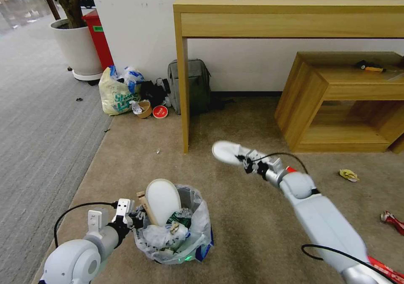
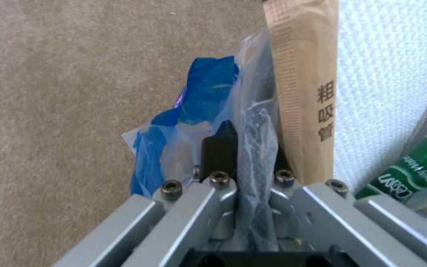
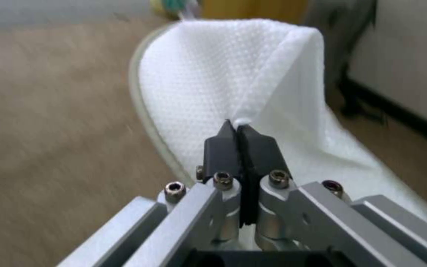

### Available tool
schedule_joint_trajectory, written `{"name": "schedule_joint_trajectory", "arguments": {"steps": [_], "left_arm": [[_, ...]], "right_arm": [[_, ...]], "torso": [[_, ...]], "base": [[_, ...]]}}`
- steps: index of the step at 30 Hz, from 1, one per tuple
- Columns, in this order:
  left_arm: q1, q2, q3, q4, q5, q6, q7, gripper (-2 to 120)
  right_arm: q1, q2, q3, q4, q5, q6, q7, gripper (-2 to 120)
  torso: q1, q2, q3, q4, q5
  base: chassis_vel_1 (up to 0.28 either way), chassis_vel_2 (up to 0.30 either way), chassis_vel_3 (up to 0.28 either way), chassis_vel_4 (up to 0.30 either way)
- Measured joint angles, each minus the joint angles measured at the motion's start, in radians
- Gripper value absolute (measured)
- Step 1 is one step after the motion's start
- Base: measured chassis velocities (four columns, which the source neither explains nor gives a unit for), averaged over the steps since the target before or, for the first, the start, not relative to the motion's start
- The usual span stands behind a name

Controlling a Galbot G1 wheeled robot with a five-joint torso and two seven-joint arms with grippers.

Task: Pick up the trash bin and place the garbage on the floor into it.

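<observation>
The trash bin, lined with a crinkly bag with blue print, is at the near left on the beige floor. My left gripper is shut on its rim and liner. Inside stand a white slipper, a cardboard strip and a green-label bottle. My right gripper reaches out past the bin, shut on the upper edge of a second white slipper, which hangs well above the carpet. A yellow wrapper and a red wrapper lie to the right.
A wooden console table's leg stands just beyond the held slipper. A low wooden shelf is at the right. Against the wall are a grey backpack and a pale-yellow shopping bag. Grey ribbed carpet lies left.
</observation>
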Motion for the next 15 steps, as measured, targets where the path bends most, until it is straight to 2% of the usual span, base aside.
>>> {"name": "schedule_joint_trajectory", "arguments": {"steps": [1,6,9,15], "left_arm": [[-0.016,0.007,0.015,0.005,-0.009,0.000,-0.010,0],[-0.036,0.018,0.034,0.014,-0.020,0.000,-0.019,0],[-0.055,0.031,0.056,0.026,-0.037,0.000,-0.030,0],[-0.089,0.043,0.077,0.043,-0.066,0.000,-0.045,0]], "right_arm": [[0.006,-0.012,-0.024,0.071,0.031,-0.020,0.005,0],[0.022,-0.018,-0.055,0.155,0.065,-0.046,0.009,0],[0.038,-0.023,-0.102,0.256,0.107,-0.077,0.010,0],[0.041,-0.037,-0.173,0.371,0.186,-0.137,0.003,0]], "torso": [[0.000,0.000,0.000,0.0003,-0.0001],[0.000,0.000,0.000,0.0005,0.0000],[0.000,0.000,0.000,0.0006,0.0000],[0.000,0.000,0.000,0.0005,-0.0002]], "base": [[0.000,0.000,0.000,0.000],[0.000,0.000,0.000,0.000],[0.000,0.000,0.000,0.000],[0.000,0.000,0.000,0.000]]}}
